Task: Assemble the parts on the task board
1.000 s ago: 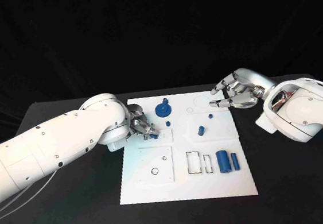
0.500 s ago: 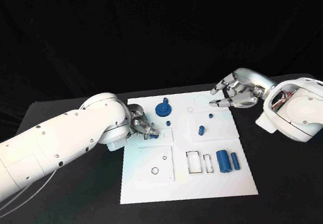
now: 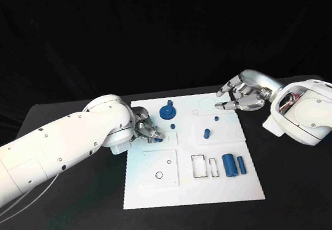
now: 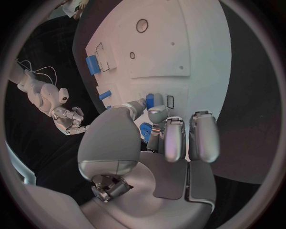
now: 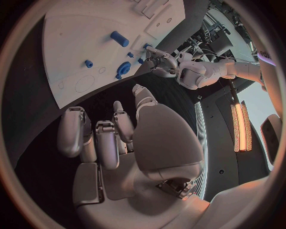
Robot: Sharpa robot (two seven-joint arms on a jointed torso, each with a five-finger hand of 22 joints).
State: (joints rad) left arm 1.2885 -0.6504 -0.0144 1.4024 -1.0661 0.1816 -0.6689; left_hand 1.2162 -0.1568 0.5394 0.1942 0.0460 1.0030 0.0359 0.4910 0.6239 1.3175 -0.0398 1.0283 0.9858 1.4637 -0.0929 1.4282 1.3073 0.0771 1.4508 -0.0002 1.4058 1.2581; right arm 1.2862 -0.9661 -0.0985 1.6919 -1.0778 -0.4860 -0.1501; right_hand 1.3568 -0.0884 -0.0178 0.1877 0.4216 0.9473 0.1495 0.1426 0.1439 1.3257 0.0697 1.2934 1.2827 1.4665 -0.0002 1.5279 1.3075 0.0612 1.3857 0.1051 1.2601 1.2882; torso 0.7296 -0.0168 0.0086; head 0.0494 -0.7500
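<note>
Left hand (image 4: 156, 138) fingers pinch a small blue plastic peg (image 4: 145, 132), seemingly light, rigid, slippery, best held mid-shaft; right hand (image 3: 244, 94) curls empty.

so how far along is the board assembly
Early. Some blue pieces already stand in the task board, like the knob. The left hand pinches a small blue part. Two cylinders lie loose; the right hand holds nothing.
</note>
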